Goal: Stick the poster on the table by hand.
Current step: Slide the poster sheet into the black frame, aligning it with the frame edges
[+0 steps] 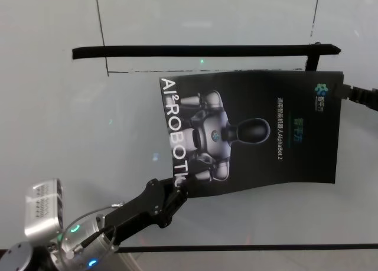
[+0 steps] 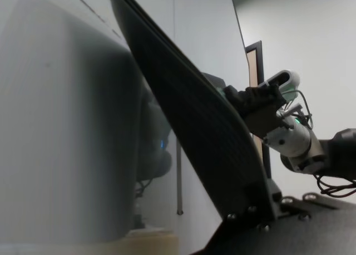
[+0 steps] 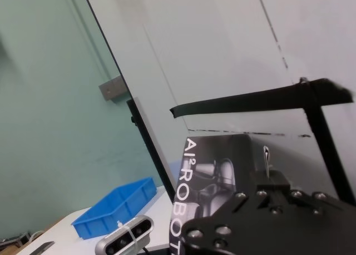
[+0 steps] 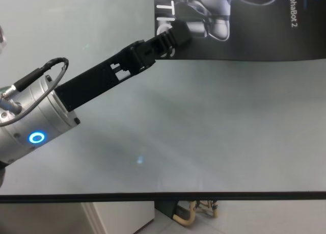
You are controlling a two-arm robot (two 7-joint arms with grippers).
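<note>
The black poster (image 1: 254,135) with the silver robot and white "ROBOTIC" letters is spread over the pale glossy table (image 1: 77,135). My left gripper (image 1: 180,185) is shut on its near left corner, by the letters; this also shows in the chest view (image 4: 178,34). My right gripper (image 1: 349,94) is shut on the poster's far right edge. In the left wrist view the poster (image 2: 194,116) runs edge-on and tilted, with the right gripper (image 2: 258,102) at its far end. The right wrist view shows the printed side (image 3: 214,174).
A strip of black tape lies flat beyond the poster's far edge, and another runs from it under the poster. The table's dark front edge (image 4: 153,196) runs close to my body. A blue bin (image 3: 114,213) and a grey camera unit (image 3: 125,238) sit off to one side.
</note>
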